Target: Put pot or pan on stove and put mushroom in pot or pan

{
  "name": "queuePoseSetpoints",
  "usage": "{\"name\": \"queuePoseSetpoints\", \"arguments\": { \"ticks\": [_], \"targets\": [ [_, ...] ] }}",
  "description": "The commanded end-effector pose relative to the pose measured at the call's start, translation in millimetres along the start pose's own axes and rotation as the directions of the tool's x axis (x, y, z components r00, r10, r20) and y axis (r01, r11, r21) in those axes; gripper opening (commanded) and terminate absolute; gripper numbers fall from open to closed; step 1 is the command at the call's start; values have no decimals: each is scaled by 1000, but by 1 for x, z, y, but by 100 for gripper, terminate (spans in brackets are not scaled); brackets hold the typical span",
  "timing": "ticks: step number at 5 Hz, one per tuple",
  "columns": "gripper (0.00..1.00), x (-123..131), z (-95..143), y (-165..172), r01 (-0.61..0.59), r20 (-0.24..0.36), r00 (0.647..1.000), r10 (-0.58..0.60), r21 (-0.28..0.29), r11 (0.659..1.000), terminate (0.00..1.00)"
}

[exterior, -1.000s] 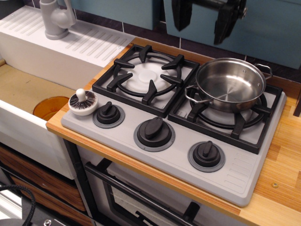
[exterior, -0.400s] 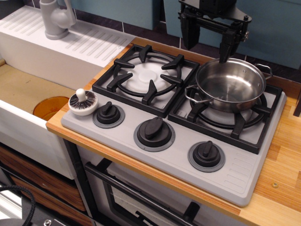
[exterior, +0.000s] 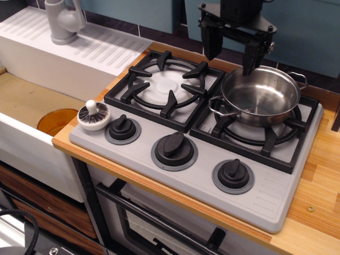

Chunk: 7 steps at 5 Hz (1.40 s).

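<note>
The black pincer (exterior: 230, 49) hangs at the back of the stove with its two fingers spread wide apart, nothing between them, just above the far-left rim of the shiny stainless-steel round pan (exterior: 261, 95). That pan sits on the right-hand black grate of the grey two-burner toy stove (exterior: 207, 135). Well apart, at the stove's front-left corner beside the leftmost black knob (exterior: 122, 128), the small white-capped toy mushroom (exterior: 94, 115) rests cap down, stem up, by the wooden worktop (exterior: 319, 207) edge.

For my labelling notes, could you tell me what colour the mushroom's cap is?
White, resting upside down with dark ribbed gills showing: the mushroom, in the only view.
</note>
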<state>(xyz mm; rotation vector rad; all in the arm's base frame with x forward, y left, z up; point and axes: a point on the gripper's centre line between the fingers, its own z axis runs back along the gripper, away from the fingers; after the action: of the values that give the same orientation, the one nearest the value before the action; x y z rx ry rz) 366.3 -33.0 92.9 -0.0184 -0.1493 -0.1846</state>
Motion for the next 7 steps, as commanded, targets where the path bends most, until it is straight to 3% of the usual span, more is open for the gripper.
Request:
{"name": "queuePoseSetpoints", "arguments": {
  "ticks": [1, 6, 7],
  "targets": [
    [100, 5, -9, 3, -2, 89, 996, 1, 13, 1000, 0],
    [100, -2, -27, 1, -25, 126, 992, 21, 26, 999, 0],
    [0, -2, -25, 0, -34, 117, 992, 35, -15, 999, 0]
  ]
}}
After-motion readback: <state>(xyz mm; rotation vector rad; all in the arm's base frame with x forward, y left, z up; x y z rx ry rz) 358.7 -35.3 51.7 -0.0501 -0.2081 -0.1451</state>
